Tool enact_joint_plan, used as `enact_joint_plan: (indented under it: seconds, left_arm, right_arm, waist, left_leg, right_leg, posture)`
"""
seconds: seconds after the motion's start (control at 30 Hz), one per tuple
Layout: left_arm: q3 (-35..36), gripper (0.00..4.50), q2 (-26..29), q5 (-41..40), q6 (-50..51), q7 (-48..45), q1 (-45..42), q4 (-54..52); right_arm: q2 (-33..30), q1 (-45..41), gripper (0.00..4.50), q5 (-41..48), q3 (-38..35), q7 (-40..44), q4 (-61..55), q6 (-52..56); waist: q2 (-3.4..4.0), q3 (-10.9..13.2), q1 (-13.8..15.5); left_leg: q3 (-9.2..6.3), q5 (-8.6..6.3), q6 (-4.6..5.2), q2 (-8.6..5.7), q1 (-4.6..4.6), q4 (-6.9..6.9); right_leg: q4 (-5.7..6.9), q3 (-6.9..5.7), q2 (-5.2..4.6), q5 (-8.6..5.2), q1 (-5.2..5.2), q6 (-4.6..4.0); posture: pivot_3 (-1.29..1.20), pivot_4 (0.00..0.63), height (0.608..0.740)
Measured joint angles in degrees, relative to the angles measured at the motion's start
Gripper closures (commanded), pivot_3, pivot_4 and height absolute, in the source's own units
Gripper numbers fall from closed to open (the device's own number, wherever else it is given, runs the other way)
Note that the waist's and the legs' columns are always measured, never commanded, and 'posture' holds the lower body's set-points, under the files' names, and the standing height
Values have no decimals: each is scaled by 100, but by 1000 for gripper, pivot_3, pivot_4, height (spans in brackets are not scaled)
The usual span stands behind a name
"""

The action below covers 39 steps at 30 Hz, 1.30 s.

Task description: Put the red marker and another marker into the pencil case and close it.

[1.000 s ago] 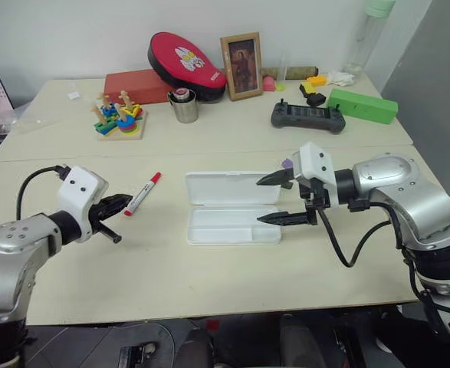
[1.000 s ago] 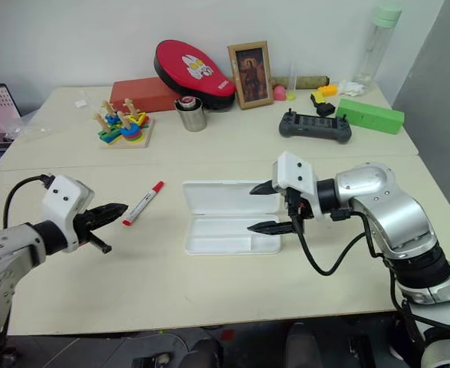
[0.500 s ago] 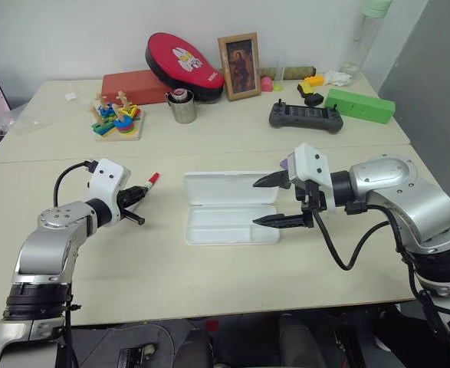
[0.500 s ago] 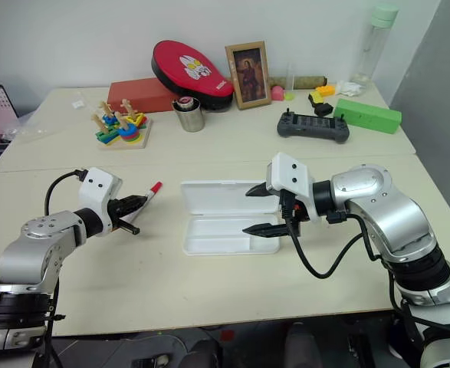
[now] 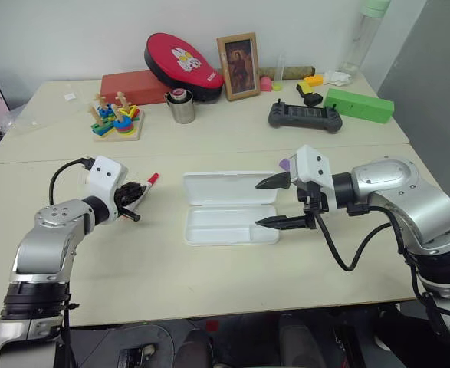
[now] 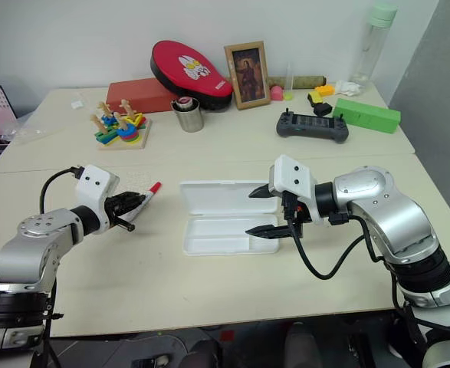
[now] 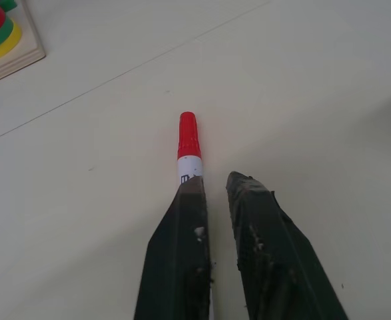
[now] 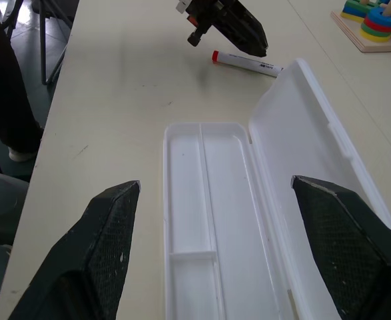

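The red marker lies on the table left of the pencil case, which lies open, its white lid flat behind the compartmented tray. My left gripper sits low over the marker's barrel. Its fingers are open by a narrow gap, and the red cap pokes out past one fingertip. My right gripper hovers wide open over the case's right end, holding nothing. The lavender highlighter peeks out behind the right gripper's white housing.
Along the back stand a ring-stacker toy, a red box, a red oval pouch, a metal cup, a picture frame, a black controller and a green box.
My left gripper has moved forward to the red marker, and its shut fingers have parted a little. The right arm has stayed where it was.
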Motion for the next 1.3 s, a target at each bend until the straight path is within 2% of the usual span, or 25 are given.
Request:
enact_joint_plan:
  seconds: [0.1, 0.23, 0.6, 0.97, 1.2, 1.3]
  left_arm:
    - [1, 2331, 0, 36, 0, 31, 7, 5]
    - [-15, 1597, -2, 160, 11, 157, -108, 146]
    - [-63, 1597, -315, 62, 472, 65, -644, 850]
    - [-178, 1597, -381, 74, 665, -26, -820, 1164]
    - [-140, 1597, -395, -26, 1170, 11, -1090, 1356]
    - [-73, 2044, -396, -107, 1304, -1, -1097, 1356]
  right_arm:
    - [0, 0, 688, -1, 0, 0, 0, -6]
    - [-1, 0, 688, -8, 1, 2, 1, -23]
    - [-39, -1, 688, -8, 64, 12, 2, -32]
    - [-58, -1, 688, -7, 64, 14, 2, -31]
    - [-68, -2, 688, -6, 64, 17, 2, -31]
    - [-71, -2, 688, -6, 64, 17, 2, -31]
  waist:
    - [0, 0, 0]
    - [0, 0, 0]
    - [-1, -1, -1]
    - [-1, 0, -1]
    - [-1, -1, -4]
    - [-1, -1, -4]
  left_leg:
    - [0, 0, 0, 0, 0, 0]
    - [0, 1, 0, 0, 0, 1]
    - [-1, 2, 0, 0, 0, 4]
    - [-1, 3, -1, 0, 2, 11]
    - [-1, 4, -1, 0, 5, 27]
    - [0, 5, 0, 0, 6, 30]
  right_leg:
    - [2, 0, 0, 0, 0, 0]
    - [3, 0, 0, 0, 0, 0]
    - [7, -2, 0, 0, 0, 0]
    - [20, 0, 0, 0, 0, 0]
    - [42, 2, 0, 0, 0, 0]
    - [47, 3, 0, 0, 0, 0]
  posture:
    - [0, 150, 740]
    - [0, 150, 740]
    - [0, 150, 740]
    - [0, 150, 740]
    - [0, 150, 740]
    - [0, 150, 740]
